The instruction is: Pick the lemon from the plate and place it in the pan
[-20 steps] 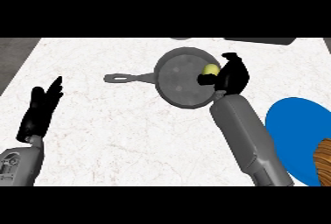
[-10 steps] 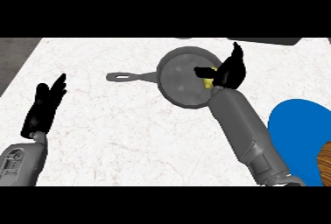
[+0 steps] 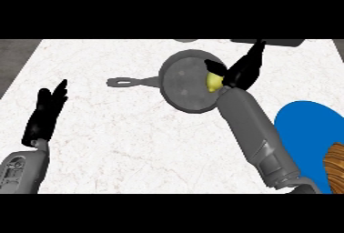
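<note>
The yellow lemon (image 3: 214,83) lies inside the grey pan (image 3: 183,88), at its right side. The pan's handle (image 3: 128,82) points left. My right hand (image 3: 243,69) hovers over the pan's right rim just beside the lemon, open, with its fingers stretched away from me and its thumb out to the left. Part of the lemon is hidden behind the hand. The blue plate (image 3: 306,132) sits at the right edge, beside my right forearm. My left hand (image 3: 46,114) rests open at the left, fingers up.
A brown wooden object (image 3: 334,160) shows at the plate's lower right. Dark items (image 3: 275,42) line the counter's far edge. The white marble counter (image 3: 114,145) ends at a grey strip on the left.
My right hand went from curled round the lemon to open with straight fingers. The lemon now lies in the pan. My left hand barely shifted.
</note>
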Available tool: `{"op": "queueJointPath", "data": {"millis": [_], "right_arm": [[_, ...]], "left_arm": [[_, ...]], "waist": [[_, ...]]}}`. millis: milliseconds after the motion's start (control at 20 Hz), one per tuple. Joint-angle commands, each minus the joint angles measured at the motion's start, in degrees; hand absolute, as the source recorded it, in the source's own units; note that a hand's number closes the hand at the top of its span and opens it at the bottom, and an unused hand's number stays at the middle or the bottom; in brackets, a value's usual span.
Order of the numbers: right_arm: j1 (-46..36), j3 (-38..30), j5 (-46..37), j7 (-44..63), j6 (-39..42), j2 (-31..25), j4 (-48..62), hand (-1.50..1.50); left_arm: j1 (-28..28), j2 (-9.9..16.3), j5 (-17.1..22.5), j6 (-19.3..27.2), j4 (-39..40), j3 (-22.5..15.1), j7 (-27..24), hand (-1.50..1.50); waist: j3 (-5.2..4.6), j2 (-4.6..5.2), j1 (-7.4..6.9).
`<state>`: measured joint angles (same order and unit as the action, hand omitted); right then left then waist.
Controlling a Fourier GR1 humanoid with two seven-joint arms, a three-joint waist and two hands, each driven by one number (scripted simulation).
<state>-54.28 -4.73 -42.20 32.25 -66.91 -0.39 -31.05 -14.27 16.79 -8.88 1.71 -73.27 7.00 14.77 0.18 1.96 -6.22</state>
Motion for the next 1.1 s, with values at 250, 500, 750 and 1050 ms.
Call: {"op": "queueJointPath", "data": {"millis": [250,500,750,1050], "right_arm": [[3.6,5.2,5.5,2.2,-15.5,0.4,-0.2,-1.50],[14.2,13.5,5.9,4.9,-17.7,0.4,-11.8,-1.50],[26.6,17.3,2.6,5.2,-12.8,0.4,-26.1,-1.50],[45.2,24.1,-1.8,5.7,-9.0,0.4,-44.7,-1.50]], "left_arm": [[2.0,1.5,1.0,0.0,1.0,2.9,0.1,0.00],[6.1,3.1,0.8,0.3,0.8,4.6,-2.3,0.00],[8.6,2.7,1.7,1.1,-1.6,5.8,-0.2,0.00],[10.3,3.6,2.2,0.2,-2.5,6.6,-1.8,0.00]], "waist": [[-0.17,-1.82,4.35],[-0.30,-3.03,6.95],[-0.35,-3.65,9.51],[-0.41,-3.41,10.07]]}}
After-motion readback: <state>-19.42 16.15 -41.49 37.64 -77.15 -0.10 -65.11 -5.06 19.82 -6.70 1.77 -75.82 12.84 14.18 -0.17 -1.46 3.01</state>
